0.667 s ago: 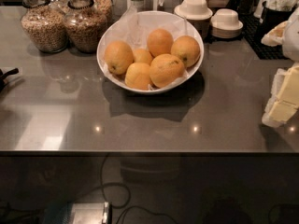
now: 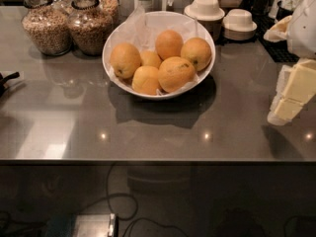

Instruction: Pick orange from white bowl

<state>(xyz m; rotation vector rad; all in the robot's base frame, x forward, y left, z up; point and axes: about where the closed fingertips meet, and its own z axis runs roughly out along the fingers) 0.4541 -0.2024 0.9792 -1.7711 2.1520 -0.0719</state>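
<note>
The white bowl [image 2: 109, 68], wide, shallow and lined with crinkled white paper [image 2: 143, 23], stands at the back middle of the grey counter [image 2: 148, 132]. It holds several oranges; the nearest big orange [image 2: 175, 74] lies at the front right of the pile, another orange [image 2: 124, 59] at the left. My gripper [image 2: 289, 100], cream and white, hangs at the right edge of the view above the counter. It is well to the right of the bowl, apart from it, and holds nothing that I can see.
Two glass jars of grain [image 2: 47, 26] [image 2: 91, 26] stand left of the bowl. Two upturned white cups on saucers [image 2: 205, 6] [image 2: 239, 19] stand behind it. A black mat [image 2: 281, 51] lies at the back right. A black object [image 2: 5, 80] pokes in at the left edge. The counter's front edge [image 2: 158, 160] runs across, with cables below.
</note>
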